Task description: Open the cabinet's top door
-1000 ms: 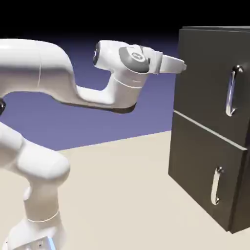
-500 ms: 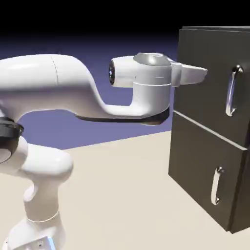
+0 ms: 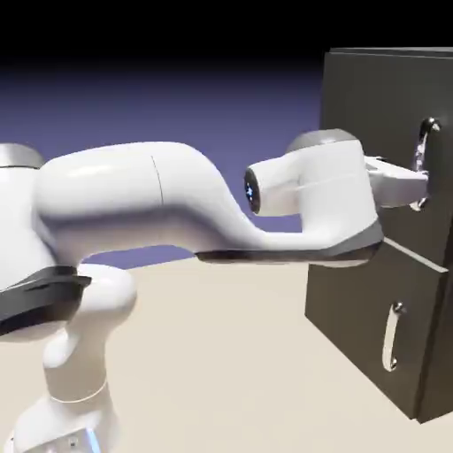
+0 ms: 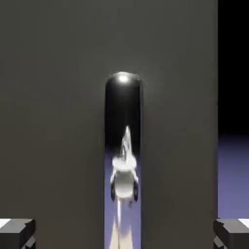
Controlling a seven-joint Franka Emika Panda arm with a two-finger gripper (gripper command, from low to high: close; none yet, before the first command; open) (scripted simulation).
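The dark grey-black cabinet (image 3: 372, 265) stands at the right of the exterior view. Its top door (image 3: 372, 133) carries a long curved silver handle (image 3: 425, 159). My gripper (image 3: 414, 183) reaches level toward the cabinet and has its tip at the lower part of that handle. In the hand view the handle (image 4: 123, 141) runs upright down the middle of the top door (image 4: 53, 121). My gripper (image 4: 124, 236) is open, with one grey fingertip (image 4: 17, 233) far to the left of the handle and the other far to the right. Neither fingertip touches the handle.
Below the top door is a lower panel (image 3: 354, 318) with a shorter silver handle (image 3: 390, 336). The cabinet stands on a beige table (image 3: 221, 354). My arm's thick white links (image 3: 177, 203) stretch across from the lower left. The door's right edge (image 4: 217, 97) meets the dark backdrop.
My arm has swung right and down toward the cabinet, bringing the hand from well left of the top door to its handle. The gripper has stayed open.
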